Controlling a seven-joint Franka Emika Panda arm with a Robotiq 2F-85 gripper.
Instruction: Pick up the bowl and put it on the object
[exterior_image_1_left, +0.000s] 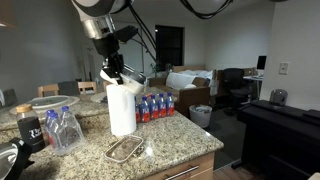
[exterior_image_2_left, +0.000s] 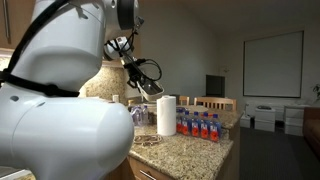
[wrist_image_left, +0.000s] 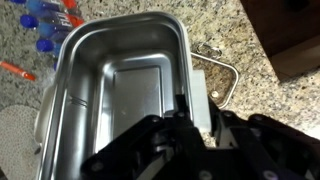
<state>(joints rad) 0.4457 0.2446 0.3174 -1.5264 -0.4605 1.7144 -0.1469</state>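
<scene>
And the hand (wrist_image_left: 190, 118) had it: jaws pinched narrow on the near rim of the bowl (wrist_image_left: 120, 85), with one finger inside the wall and one outside. The bowl hung in the air, clear of the bench (exterior_image_1_left: 175, 140), its greyish inside facing straight up at the wrist camera.

Now the relation that mattered. From the wrist, the tray (wrist_image_left: 218, 72) peeked out just past the bowl's right wall, with only a rounded loop of its thin rim showing and the rest hidden under the bowl. So the target lay below the hand and off to that one side, not squarely underneath.

In an exterior view the tray (exterior_image_1_left: 125, 150) sat flat near the bench's front edge. Its longer side seemed to run roughly along that edge. The paper towel roll (exterior_image_1_left: 122, 108) stood just behind the tray, almost under the lifted hand. From the wrist, a round placemat showed at the opposite side of the bowl.

The call: shift toward the front edge, away from the roll, then lower. The risk looked like the roll, which was tall and close enough for the bowl to clip on the way down. The packed bottles (exterior_image_1_left: 155, 105) stood farther back and looked safe.
</scene>
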